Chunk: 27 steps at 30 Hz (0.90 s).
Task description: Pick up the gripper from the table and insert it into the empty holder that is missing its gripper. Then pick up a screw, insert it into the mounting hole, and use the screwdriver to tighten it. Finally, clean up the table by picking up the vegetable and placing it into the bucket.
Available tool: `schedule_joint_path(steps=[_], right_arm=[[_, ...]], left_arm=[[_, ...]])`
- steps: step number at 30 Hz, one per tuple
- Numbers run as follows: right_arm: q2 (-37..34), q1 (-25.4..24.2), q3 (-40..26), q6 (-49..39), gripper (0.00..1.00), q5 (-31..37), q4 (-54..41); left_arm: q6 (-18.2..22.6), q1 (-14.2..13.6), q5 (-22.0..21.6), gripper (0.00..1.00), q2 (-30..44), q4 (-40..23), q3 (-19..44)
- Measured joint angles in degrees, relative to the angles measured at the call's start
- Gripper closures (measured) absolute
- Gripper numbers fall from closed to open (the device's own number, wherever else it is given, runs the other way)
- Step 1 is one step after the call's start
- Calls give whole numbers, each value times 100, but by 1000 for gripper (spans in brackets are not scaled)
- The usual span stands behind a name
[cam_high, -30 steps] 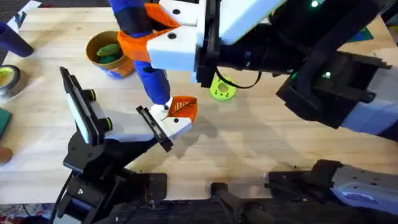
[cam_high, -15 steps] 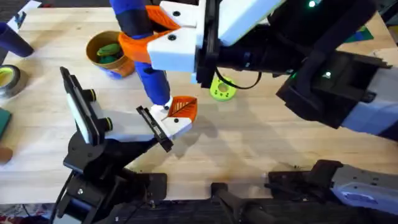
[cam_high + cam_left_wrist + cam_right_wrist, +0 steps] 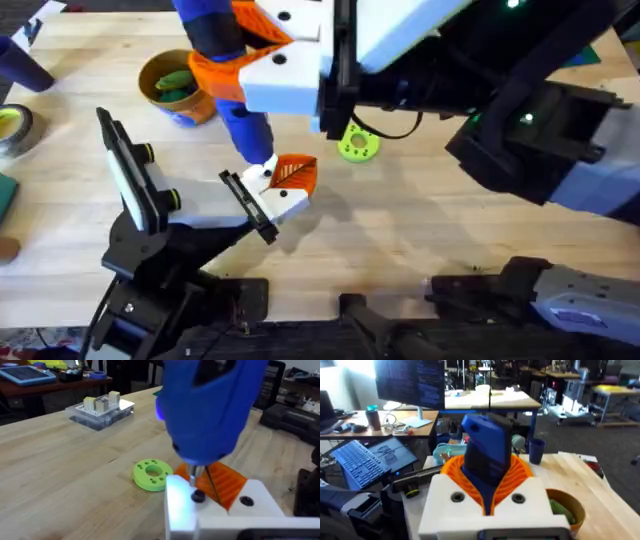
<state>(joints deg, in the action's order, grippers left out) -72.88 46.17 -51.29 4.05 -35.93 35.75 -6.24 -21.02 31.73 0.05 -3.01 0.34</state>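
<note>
My right gripper (image 3: 487,487) clamps the screwdriver (image 3: 235,90). Left wrist view shows its tip on the screw (image 3: 198,495) (overhead hides that); left jaws: can't tell.

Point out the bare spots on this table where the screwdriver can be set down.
Bare wood lies right of the green ring, below the right arm, and along the near edge ahead of the arm bases. It is crowded around the holder, where the screwdriver stands on the screw, and toward the bucket and tape roll.
</note>
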Motion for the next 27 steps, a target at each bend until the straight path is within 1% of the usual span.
schedule_joint_path(steps=[7,27], right_arm=[[0,1,0,45,960,-82,144],[0,-130,0,166,959,-127,-93]], left_arm=[[0,0,0,986,0,0,0],[0,0,0,986,0,0,0]])
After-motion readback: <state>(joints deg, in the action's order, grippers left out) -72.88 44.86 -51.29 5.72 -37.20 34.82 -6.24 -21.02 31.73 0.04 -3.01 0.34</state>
